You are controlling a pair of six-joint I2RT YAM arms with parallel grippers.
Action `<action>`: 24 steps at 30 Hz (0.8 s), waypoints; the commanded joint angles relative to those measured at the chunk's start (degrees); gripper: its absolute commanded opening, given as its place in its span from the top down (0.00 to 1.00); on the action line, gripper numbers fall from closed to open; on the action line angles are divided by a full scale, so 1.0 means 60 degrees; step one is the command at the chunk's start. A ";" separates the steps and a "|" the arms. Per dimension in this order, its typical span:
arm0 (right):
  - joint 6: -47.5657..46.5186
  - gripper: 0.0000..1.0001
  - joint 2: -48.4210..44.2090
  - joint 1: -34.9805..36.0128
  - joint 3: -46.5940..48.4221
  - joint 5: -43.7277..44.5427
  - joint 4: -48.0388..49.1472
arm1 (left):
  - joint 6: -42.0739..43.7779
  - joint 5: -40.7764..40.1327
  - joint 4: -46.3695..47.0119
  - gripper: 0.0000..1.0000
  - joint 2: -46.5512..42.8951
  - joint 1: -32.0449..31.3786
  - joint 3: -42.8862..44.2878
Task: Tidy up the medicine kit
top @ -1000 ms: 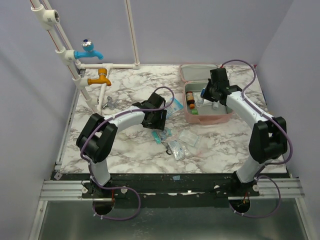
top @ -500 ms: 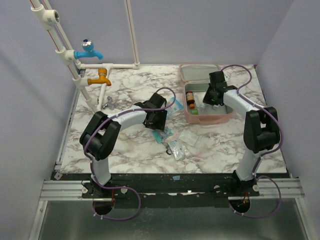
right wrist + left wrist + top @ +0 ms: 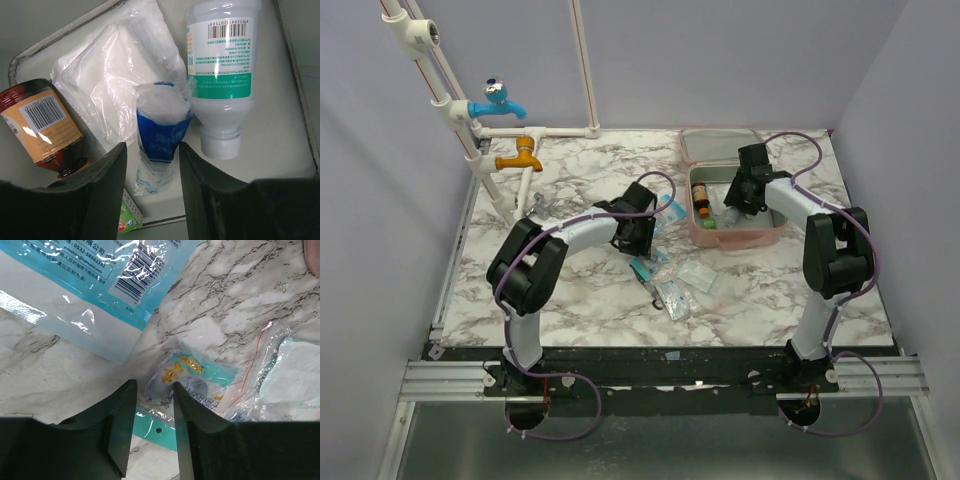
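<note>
The pale pink medicine kit point(image 3: 760, 238) lies open at the back right, lid flat behind it. My right gripper point(image 3: 735, 200) is open inside it, its fingers either side of a blue-and-white wrapped roll point(image 3: 162, 125) lying on the grey lining point(image 3: 280, 150). Beside the roll lie a white bottle point(image 3: 222, 75), a brown bottle with an orange label point(image 3: 45, 125), a gauze packet point(image 3: 110, 75) and a small green box point(image 3: 129, 215). My left gripper point(image 3: 640, 243) is open low over the table, its fingertips straddling the edge of a small teal sachet point(image 3: 192, 385).
A large blue-and-white packet point(image 3: 75, 295) lies just beyond the left gripper. A clear zip bag point(image 3: 290, 375) and more packets point(image 3: 678, 292) lie on the marble near the middle. White pipes with a blue tap point(image 3: 500, 100) and an orange tap point(image 3: 520, 157) stand at the back left.
My right gripper has dropped lower into the kit and its elbow has swung in. My left gripper has edged right toward the packets.
</note>
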 commanded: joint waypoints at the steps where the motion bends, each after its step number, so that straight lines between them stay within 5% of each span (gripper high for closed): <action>1: 0.0025 0.49 -0.0195 -0.0039 0.0173 0.0351 -0.0234 | 0.0166 -0.0012 -0.0392 0.66 0.0551 -0.0018 -0.0025; 12: 0.0171 0.42 -0.1745 -0.0032 -0.0194 -0.0478 -0.0311 | 0.0156 -0.0092 -0.0710 0.99 0.0522 -0.0130 0.0323; 24: -0.0146 0.39 -0.3572 0.0018 -0.1520 -0.2560 0.0129 | 0.0140 -0.0420 -0.1143 1.00 -0.0555 -0.0144 0.0479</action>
